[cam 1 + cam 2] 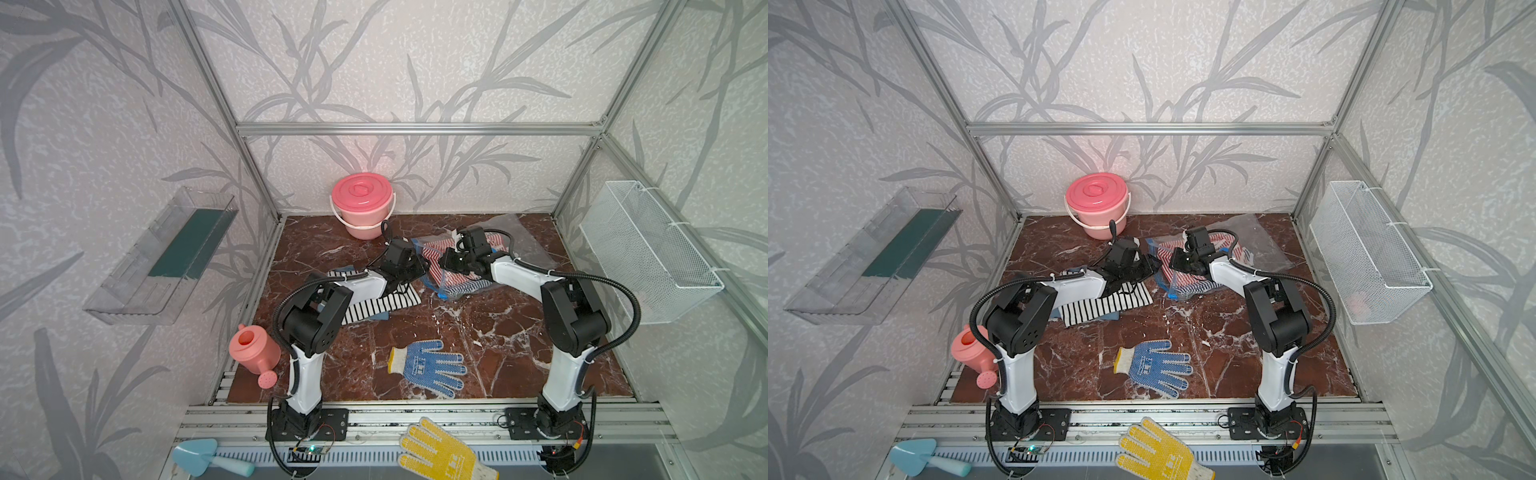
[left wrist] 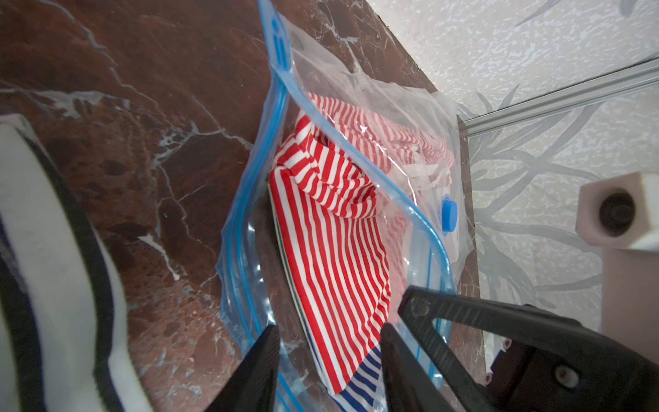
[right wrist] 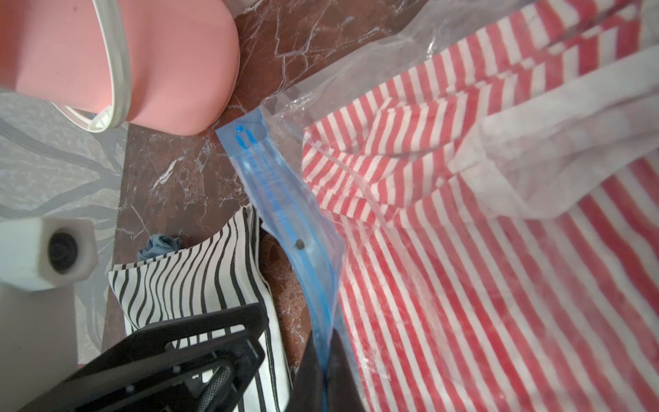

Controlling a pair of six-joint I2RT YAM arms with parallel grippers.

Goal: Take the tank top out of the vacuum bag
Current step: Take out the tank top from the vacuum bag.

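bag (image 1: 530, 239): lay at the back right of the counter (image 1: 478, 345), just right of the bucket (image 1: 362, 199) in both top views. Clear and crinkled, with its mouth facing my left arm.
zip strip (image 3: 274, 192): blue. Its two lips were parted, so the mouth gaped.
valve cap (image 2: 448, 215): blue and round, on the bag's upper sheet, beyond the top.
top (image 2: 331, 232): red-and-white stripes, inside the bag. Its near end lay bare in the open mouth on the lower sheet, the rest under clear plastic. A blue-and-white striped bit showed at its near edge; I couldn't tell if it was the same garment.
right pincer (image 3: 322, 353): together, clamped on the zip strip's upper lip. That lip stood raised above the top.
left pincer (image 2: 328, 331): apart, at the bag's mouth, with a finger on either side of the top's near corner. I couldn't tell whether either finger touched the fabric.
striped cloth (image 1: 374, 305): black-and-white, flat on the counter under my left forearm. It was outside the bag, just beside the mouth.
bucket: pink, lid on, at the back wall, close to the bag's corner.
blue glove (image 1: 428, 365): on the counter towards the front, well apart from the bag.
can (image 1: 253, 351): pink, at the counter's front left edge, beside my left arm.
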